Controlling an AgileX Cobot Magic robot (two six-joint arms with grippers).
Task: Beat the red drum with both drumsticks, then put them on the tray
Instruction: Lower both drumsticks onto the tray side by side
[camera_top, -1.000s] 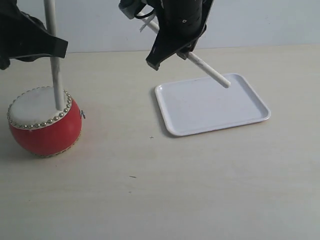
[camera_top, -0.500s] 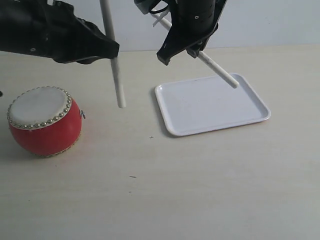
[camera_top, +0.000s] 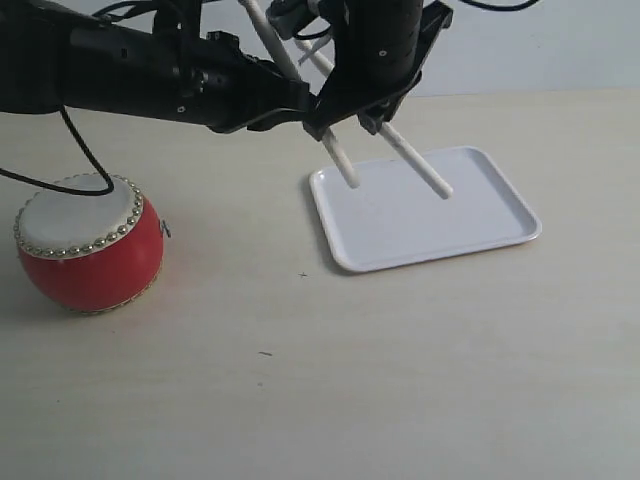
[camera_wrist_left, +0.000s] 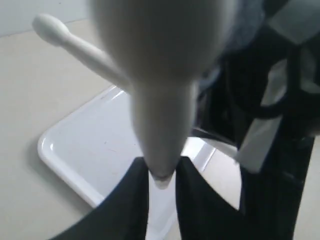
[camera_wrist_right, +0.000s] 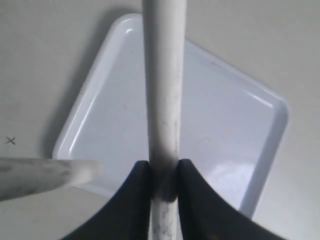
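The left claw (camera_top: 298, 108) is clamped on one drumstick (camera_top: 343, 165) and the right claw (camera_top: 368, 112) on the other drumstick (camera_top: 425, 175). Both sticks slant down over the white tray (camera_top: 440, 235). The red drum (camera_top: 95, 262) sits well apart at the table's (camera_top: 400, 380) left.

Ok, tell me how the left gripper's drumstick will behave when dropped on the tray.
The drumstick is round and smooth, so it will probably roll. The tray looks flat and glossy, so it may slide, though its low rim should stop it. It looks straight, so probably stiff.
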